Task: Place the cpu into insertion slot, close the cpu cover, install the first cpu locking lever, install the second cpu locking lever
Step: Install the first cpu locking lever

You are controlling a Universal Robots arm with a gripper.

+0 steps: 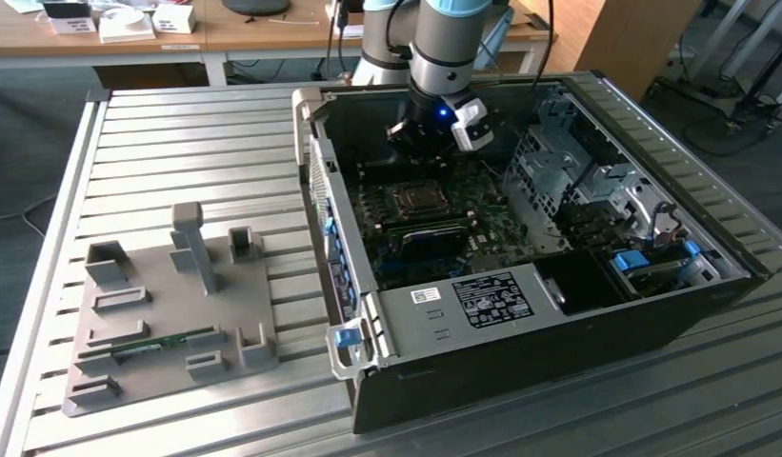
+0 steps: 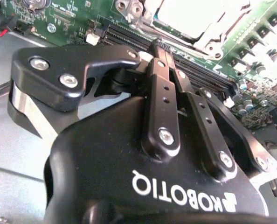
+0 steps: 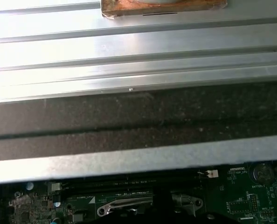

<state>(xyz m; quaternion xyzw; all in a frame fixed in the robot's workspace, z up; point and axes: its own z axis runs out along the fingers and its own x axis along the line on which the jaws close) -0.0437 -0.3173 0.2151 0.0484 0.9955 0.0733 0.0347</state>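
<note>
Claw (image 2: 158, 46): in the second wrist view I see both fingers (image 2: 162, 100) pressed together at the tips, nothing between them, so it's closed and empty. In the exterior view the gripper (image 1: 423, 145) hangs inside the open computer case (image 1: 695, 314), upper middle of the frame, above the far edge of the motherboard (image 1: 480, 228)

Just past the fingertips in the second wrist view: long black memory slots (image 2: 194, 65), then the socket area at top centre of the frame. I read a pale silvery cpu (image 2: 190, 14) sitting in the insertion slot, with the metal cpu cover (image 2: 222, 32) framing it; can't tell from here whether the cover is fully down or whether the levers are latched

Exterior view puts the insertion slot (image 1: 420, 199) in the middle of the frame, just below the gripper, metal rim around a dark square. Gripper is near it, not touching as far as I can see

First wrist view: bottom of frame shows the board with a silvery metal bracket (image 3: 124, 205); above it a dark case wall (image 3: 138, 116) and the ribbed metal table (image 3: 138, 42)

Further out, exterior view: grey fixture tray (image 1: 150, 324) at lower left on the ribbed table, a small green module (image 1: 150, 347) lying on it, well apart from the case
</note>
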